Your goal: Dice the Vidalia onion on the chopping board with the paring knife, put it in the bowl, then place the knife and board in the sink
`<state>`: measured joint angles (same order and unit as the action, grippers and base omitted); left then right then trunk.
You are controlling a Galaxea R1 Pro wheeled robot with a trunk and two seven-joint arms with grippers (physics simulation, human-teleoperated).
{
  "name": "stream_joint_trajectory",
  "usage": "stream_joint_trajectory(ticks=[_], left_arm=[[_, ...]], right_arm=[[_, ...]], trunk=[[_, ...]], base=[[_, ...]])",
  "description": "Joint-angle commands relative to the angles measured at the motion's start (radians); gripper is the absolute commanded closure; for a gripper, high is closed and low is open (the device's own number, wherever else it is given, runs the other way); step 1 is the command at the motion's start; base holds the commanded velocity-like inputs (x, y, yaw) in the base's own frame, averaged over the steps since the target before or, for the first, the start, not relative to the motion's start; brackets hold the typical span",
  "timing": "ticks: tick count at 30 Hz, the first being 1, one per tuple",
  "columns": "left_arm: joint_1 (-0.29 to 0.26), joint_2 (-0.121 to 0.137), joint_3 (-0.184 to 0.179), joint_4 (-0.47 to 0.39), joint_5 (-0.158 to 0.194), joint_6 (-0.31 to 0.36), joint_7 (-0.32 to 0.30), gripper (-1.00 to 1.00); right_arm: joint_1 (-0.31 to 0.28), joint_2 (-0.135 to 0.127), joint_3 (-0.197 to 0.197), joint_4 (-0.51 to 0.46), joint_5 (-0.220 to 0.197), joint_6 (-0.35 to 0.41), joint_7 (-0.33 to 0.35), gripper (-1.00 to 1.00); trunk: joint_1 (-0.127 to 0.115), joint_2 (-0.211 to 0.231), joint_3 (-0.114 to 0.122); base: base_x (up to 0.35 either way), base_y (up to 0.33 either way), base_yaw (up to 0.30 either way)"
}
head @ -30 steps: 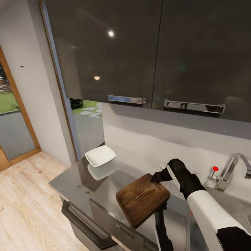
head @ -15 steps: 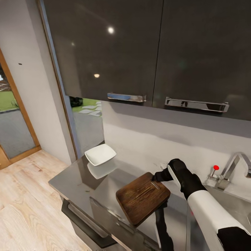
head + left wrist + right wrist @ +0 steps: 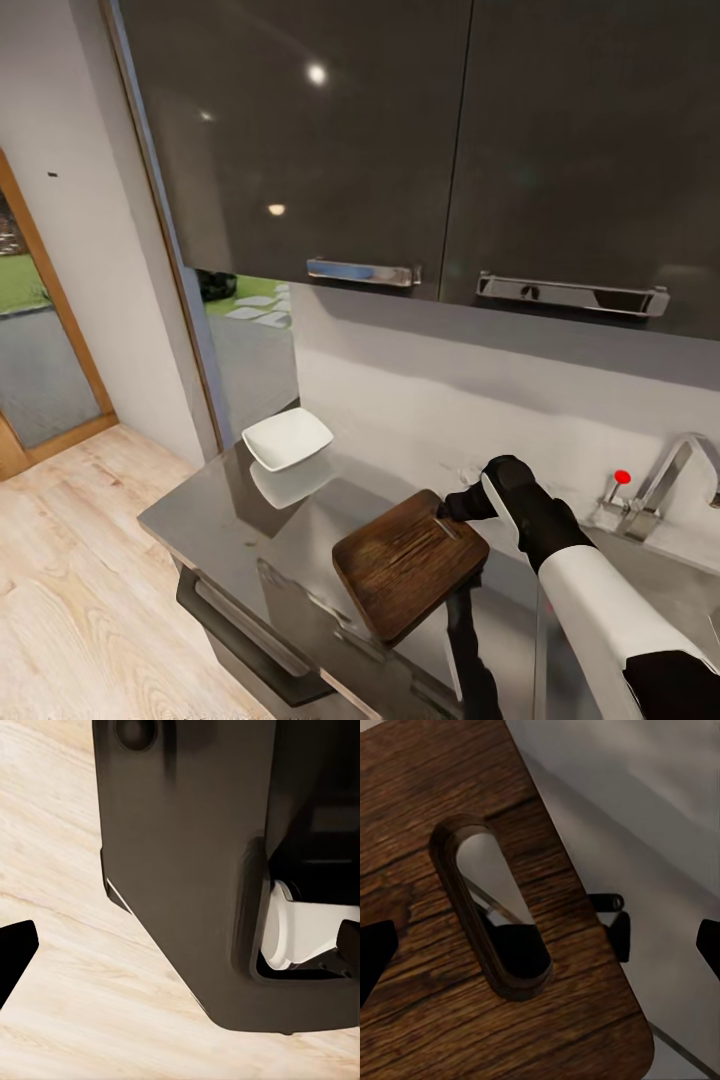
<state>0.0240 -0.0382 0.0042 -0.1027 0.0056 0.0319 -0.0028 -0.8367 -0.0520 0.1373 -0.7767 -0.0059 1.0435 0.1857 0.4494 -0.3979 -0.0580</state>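
Seemingly, the right gripper (image 3: 447, 508) was open over the chopping board (image 3: 408, 563) by its slot-handle end, holding nothing; with the fingers wide apart, the board could tilt and slip free before reaching the sink.

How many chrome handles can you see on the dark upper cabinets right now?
2. One handle runs along the bottom edge of the left cabinet door, above the bowl; the other handle is on the right door, above the tap. Cabinets beyond the frame may have more.

dk wall cabinets (image 3: 400, 140) | chrome handles (image 3: 362, 271) | wood floor (image 3: 70, 560) | doorway (image 3: 40, 350)
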Motion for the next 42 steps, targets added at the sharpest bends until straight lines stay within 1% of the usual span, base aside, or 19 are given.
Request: stream_joint_trajectory(ticks=[1, 7, 17, 20, 23, 26, 42], left_arm=[[0.001, 0.0, 0.0, -0.003, 0.001, 0.003, 0.0, -1.0], [0.001, 0.0, 0.0, -0.003, 0.001, 0.004, 0.0, -1.0], [0.001, 0.0, 0.0, -0.003, 0.001, 0.003, 0.0, -1.0], [0.001, 0.0, 0.0, -0.003, 0.001, 0.003, 0.0, -1.0], [0.001, 0.0, 0.0, -0.003, 0.001, 0.003, 0.0, -1.0], [0.001, 0.0, 0.0, -0.003, 0.001, 0.003, 0.0, -1.0], [0.001, 0.0, 0.0, -0.003, 0.001, 0.003, 0.0, -1.0]], right_arm=[[-0.001, -0.001, 0.004, -0.001, 0.0, 0.004, 0.002, -1.0], [-0.001, -0.002, 0.003, -0.001, 0.0, 0.004, 0.001, -1.0], [-0.001, -0.004, 0.001, -0.001, 0.0, 0.003, 0.001, -1.0], [-0.001, -0.005, 0.001, -0.001, 0.0, 0.003, -0.011, -1.0], [-0.001, -0.007, 0.0, -0.001, 0.0, 0.003, -0.052, -1.0], [-0.001, -0.008, -0.001, -0.001, 0.0, 0.003, -0.069, -1.0], [-0.001, -0.008, 0.001, -0.001, 0.0, 0.003, -0.072, -1.0]], trunk=[[0.001, -0.002, -0.003], [0.001, -0.002, -0.011], [0.001, -0.002, -0.015], [0.001, -0.002, -0.018], [0.001, -0.002, -0.022], [0.001, -0.002, -0.026], [0.001, -0.002, -0.043]], base=[[0.0, 0.0, 0.0], [0.0, 0.0, 0.0], [0.0, 0.0, 0.0], [0.0, 0.0, 0.0], [0.0, 0.0, 0.0], [0.0, 0.0, 0.0], [0.0, 0.0, 0.0]])
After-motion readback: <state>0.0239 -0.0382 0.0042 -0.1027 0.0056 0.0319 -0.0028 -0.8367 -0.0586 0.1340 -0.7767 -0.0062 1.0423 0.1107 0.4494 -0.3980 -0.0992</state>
